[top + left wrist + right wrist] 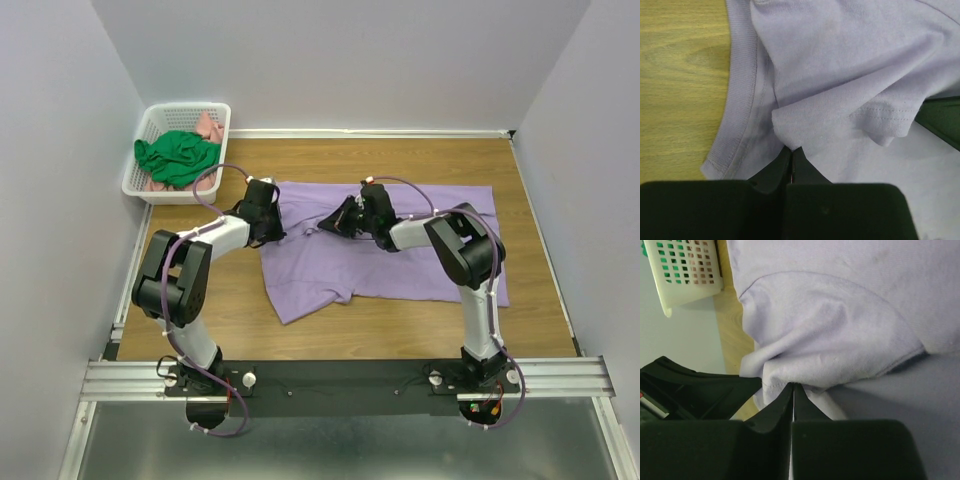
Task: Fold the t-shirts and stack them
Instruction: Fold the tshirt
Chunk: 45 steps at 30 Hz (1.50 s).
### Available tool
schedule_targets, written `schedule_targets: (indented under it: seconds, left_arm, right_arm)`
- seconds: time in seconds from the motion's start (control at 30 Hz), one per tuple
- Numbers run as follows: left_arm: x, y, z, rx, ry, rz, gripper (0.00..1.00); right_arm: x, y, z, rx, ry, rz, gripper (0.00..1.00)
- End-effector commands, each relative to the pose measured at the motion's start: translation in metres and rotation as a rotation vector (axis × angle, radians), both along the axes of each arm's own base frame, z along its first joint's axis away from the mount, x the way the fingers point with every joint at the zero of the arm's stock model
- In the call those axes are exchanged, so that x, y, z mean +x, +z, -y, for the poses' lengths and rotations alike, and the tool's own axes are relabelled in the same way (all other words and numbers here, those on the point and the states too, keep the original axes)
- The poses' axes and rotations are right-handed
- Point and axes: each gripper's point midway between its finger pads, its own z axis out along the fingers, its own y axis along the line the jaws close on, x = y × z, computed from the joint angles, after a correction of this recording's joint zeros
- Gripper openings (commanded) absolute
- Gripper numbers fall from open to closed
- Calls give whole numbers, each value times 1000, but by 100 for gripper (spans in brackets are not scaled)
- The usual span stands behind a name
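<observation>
A lavender t-shirt [400, 255] lies spread on the wooden table [330, 330]. My left gripper [268, 222] is at its left edge, shut on a fold of the fabric beside the ribbed collar [742, 90]; the pinched fold [805, 125] rises from the closed tips [791, 149]. My right gripper [345, 220] is over the shirt's upper middle, shut on a bunched fold of the same shirt [825, 345] at its tips [793, 386]. A green t-shirt [178, 158] and a pink one [209, 127] lie in the basket.
A white plastic basket [180, 150] stands at the back left corner, also in the right wrist view [682, 270]. Grey walls close in the table on three sides. The left arm's black body [690, 390] shows beside the right gripper.
</observation>
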Motion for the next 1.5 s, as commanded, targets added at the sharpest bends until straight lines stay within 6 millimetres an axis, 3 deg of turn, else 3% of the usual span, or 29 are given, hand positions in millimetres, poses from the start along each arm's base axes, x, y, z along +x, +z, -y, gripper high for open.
schedule_targets:
  seconds: [0.0, 0.2, 0.4, 0.47, 0.77, 0.9, 0.97, 1.13, 1.27, 1.47]
  left_arm:
    - [-1, 21, 6, -21, -28, 22, 0]
    - [6, 42, 8, -20, -33, 53, 0]
    - [15, 44, 17, -42, -55, 43, 0]
    - [23, 50, 19, -49, -55, 54, 0]
    - [44, 79, 29, -103, -47, 100, 0]
    - [48, 87, 34, -130, -58, 106, 0]
    - [50, 86, 34, -130, -56, 101, 0]
    - [60, 84, 35, -132, -52, 102, 0]
    - [69, 74, 36, -139, -42, 83, 0]
    - [91, 86, 30, -148, -5, 130, 0]
  right_arm:
    - [10, 13, -5, -14, -12, 45, 6]
    - [23, 24, 5, -139, -29, 76, 1]
    - [37, 35, 9, -229, -16, 153, 4]
    - [35, 36, 12, -262, 7, 185, 9]
    - [5, 40, 27, -392, 63, 255, 59]
    - [-11, 31, 18, -414, 98, 253, 69]
    - [-14, 30, 7, -441, 130, 282, 69]
    - [-8, 17, 5, -583, 125, 335, 72]
    - [3, 12, 13, -661, 96, 364, 65]
    - [16, 11, 12, -716, 96, 399, 52]
